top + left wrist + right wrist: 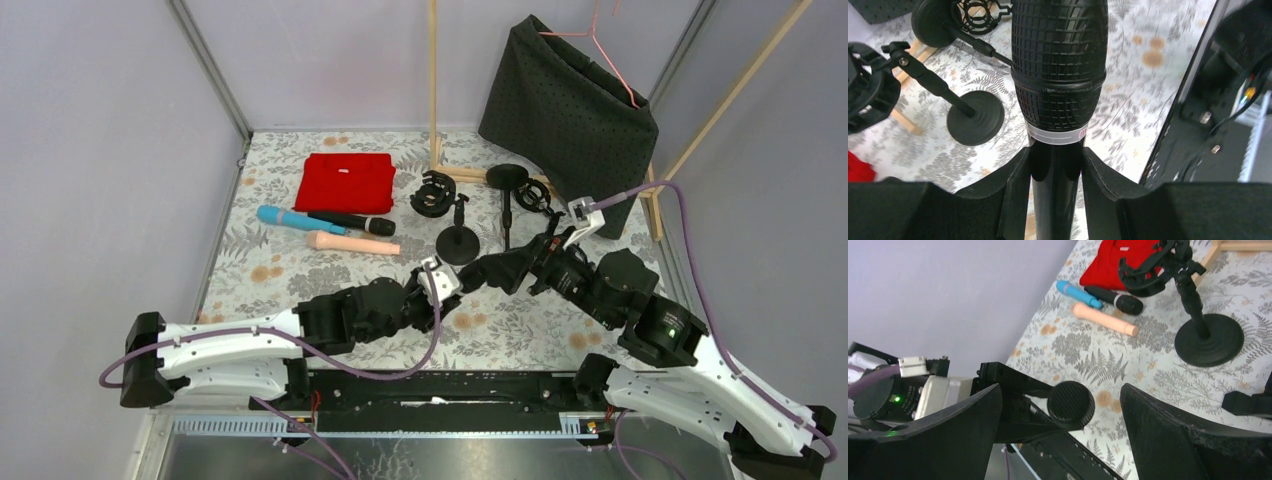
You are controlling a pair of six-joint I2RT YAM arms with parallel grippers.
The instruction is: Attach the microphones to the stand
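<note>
Left wrist view: the left gripper (1055,172) clamps a black microphone (1058,75) below its head, mid-air near the stand (973,115). The right gripper (1060,395) gapes empty; it should probably grip squarely before the left lets go.

Left wrist view: the black microphone (1059,75) has its head cut by the top edge, and its handle runs down between the left gripper's fingers to the bottom edge. Left of the microphone, a shock mount (865,95) and a red cloth (857,171) run off frame. Right of it, dark hardware (1228,125) is blurred beyond identification.
</note>
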